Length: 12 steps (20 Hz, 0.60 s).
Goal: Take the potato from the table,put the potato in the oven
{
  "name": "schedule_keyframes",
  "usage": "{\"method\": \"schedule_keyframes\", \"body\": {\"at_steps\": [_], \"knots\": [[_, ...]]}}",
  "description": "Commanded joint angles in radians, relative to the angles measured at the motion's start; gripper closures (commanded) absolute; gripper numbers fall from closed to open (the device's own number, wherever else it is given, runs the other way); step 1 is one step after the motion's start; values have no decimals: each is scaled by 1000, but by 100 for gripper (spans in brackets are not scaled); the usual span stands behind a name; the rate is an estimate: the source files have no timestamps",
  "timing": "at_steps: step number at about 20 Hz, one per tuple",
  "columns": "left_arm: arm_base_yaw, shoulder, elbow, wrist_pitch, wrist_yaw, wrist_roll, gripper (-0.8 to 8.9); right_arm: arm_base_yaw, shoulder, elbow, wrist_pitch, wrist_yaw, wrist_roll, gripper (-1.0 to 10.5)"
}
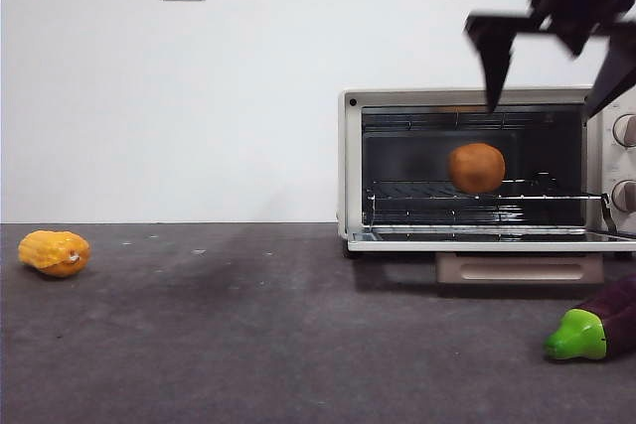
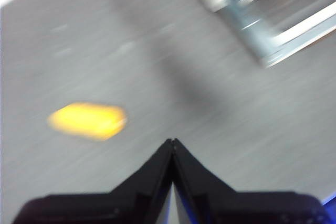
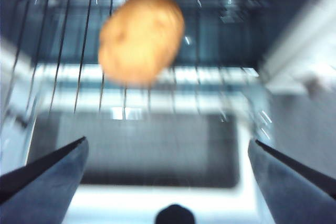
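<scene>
The brown-orange potato (image 1: pixel 477 168) sits on the wire rack inside the cream-white oven (image 1: pixel 350 166), whose glass door lies folded down and open. In the right wrist view the potato (image 3: pixel 140 38) rests on the rack beyond my right gripper (image 3: pixel 167 141), which is open and holds nothing. In the front view that gripper (image 1: pixel 540 106) hangs above the oven's top right, clear of the potato. My left gripper (image 2: pixel 172 141) is shut and empty, hovering over the dark grey table (image 1: pixel 248 325) to the oven's left.
A yellow corn cob (image 1: pixel 55 252) lies on the table at far left, also below the left gripper as corn (image 2: pixel 87 120). A purple eggplant with a green cap (image 1: pixel 586 330) lies at front right. The lowered oven door (image 1: pixel 477 238) juts toward the front.
</scene>
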Motion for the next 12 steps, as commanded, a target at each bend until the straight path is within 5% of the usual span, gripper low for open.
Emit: {"method": "schedule_keyframes", "body": {"at_steps": [1, 10, 12], "knots": [[38, 79, -6, 99, 156, -6, 819, 2, -114, 4, -64, 0, -29, 438], [180, 499, -6, 306, 761, -86, 819, 2, -641, 5, -267, 1, -48, 447], [188, 563, -6, 331, 817, -95, 819, 2, -708, 5, -317, 2, -46, 449]]}}
